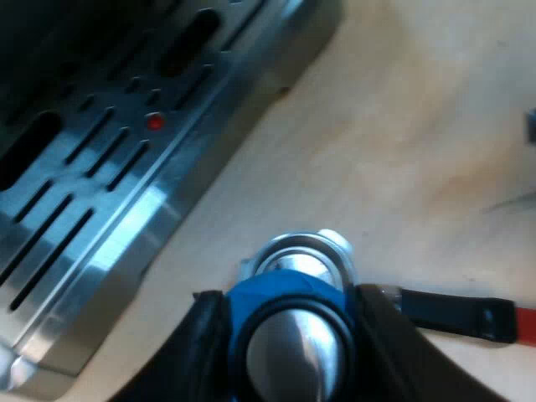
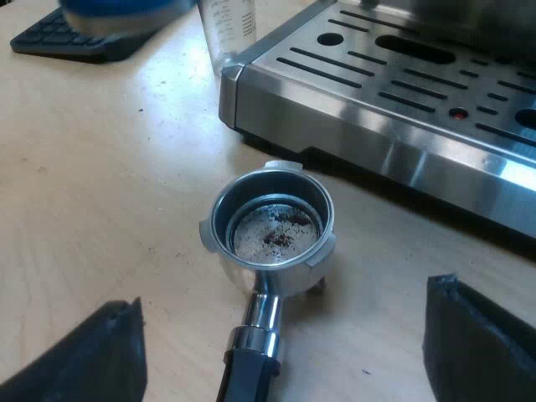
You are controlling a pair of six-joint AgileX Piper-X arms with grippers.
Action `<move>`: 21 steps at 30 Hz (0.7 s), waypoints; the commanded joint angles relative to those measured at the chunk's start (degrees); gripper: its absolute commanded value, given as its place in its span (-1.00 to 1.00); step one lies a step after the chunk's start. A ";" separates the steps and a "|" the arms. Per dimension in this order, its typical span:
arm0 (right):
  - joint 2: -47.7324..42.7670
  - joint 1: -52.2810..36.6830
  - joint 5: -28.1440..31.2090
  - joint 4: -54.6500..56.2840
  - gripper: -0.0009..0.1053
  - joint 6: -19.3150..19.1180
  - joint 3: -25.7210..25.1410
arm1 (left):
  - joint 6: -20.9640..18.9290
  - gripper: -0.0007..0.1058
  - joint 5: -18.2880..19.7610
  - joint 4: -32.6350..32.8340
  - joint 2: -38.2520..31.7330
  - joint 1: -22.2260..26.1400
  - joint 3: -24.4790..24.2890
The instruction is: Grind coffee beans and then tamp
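Left end effector [image 1: 289,335] is grasping the blue tamper [image 1: 276,289], hanging over the holder [image 1: 306,251], which is lying on the desk [image 2: 100,167]. Right end effector [image 2: 293,343] is sitting released, fingers [image 2: 481,343] wide on either side of the holder's handle. Grounds are showing in the basket. Espresso machine [image 2: 394,100] is standing just beyond the holder, with the measuring glass [image 2: 228,29] at its corner.

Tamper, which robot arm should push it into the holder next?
Probably left. The left jaws grip the blue tamper, with the metal holder just beyond it. The right jaws hang open and empty over the holder.
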 commanded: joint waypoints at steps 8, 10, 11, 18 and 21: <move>-0.18 -0.23 -0.52 -0.43 0.33 -0.82 0.17 | 0.71 -0.98 -3.89 0.01 3.69 -6.74 -0.45; -0.18 -0.23 -0.52 -0.43 0.33 -0.82 0.17 | 0.71 -0.98 -4.16 -0.23 4.62 -7.33 -0.45; -0.18 -0.23 -0.52 -0.43 0.33 -0.82 0.17 | 0.71 -0.98 -4.14 -0.48 5.23 -7.36 -0.45; -0.18 -0.23 -0.52 -0.43 0.33 -0.82 0.17 | 0.82 -0.98 -4.14 -2.09 8.02 -7.36 -0.45; -0.18 -0.23 -0.52 -0.43 0.33 -0.82 0.17 | 0.84 -0.98 -2.86 -3.03 8.98 -7.36 -0.45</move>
